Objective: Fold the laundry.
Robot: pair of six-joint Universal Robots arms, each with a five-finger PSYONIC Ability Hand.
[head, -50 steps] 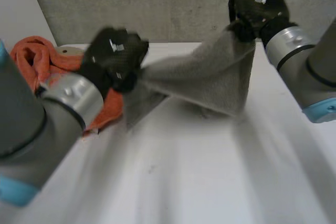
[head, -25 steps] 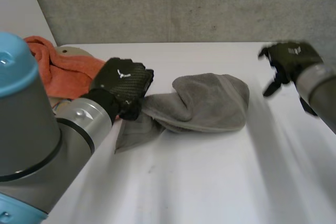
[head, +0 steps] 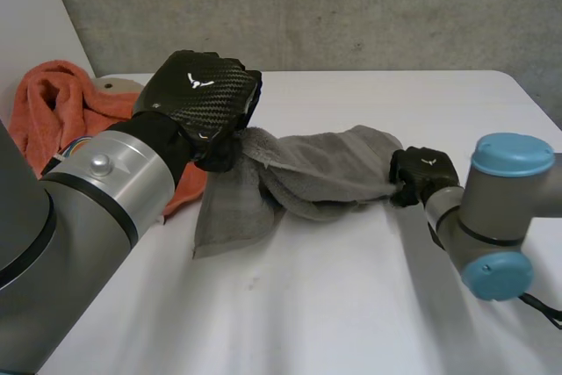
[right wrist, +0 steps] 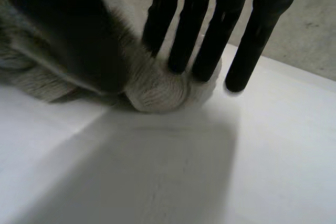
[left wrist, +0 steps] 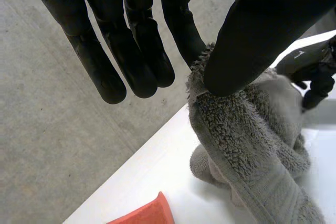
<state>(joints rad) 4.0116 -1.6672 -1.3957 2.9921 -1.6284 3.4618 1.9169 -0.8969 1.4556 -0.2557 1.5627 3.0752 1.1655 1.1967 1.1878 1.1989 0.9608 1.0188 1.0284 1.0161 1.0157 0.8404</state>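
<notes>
Crumpled grey terry towel mid-frame on white table. Left hand, centre-left, pinches towel's raised left edge between thumb and finger. Right hand, right of centre, holds fingers and thumb open at towel's right end. Orange cloth heap upper left.

Rough grey concrete wall behind counter; surface mottled, faint vertical seam near middle. Paler smooth panel at far left, meeting concrete along slanted line. Counter white, matt; far edge straight along foot of wall, far right corner rounded. Few small dark specks on counter toward front. Light soft, even, no glare. Left wrist view: same pitted concrete beyond counter edge. Right wrist view: grey concrete strip past counter's edge.
</notes>
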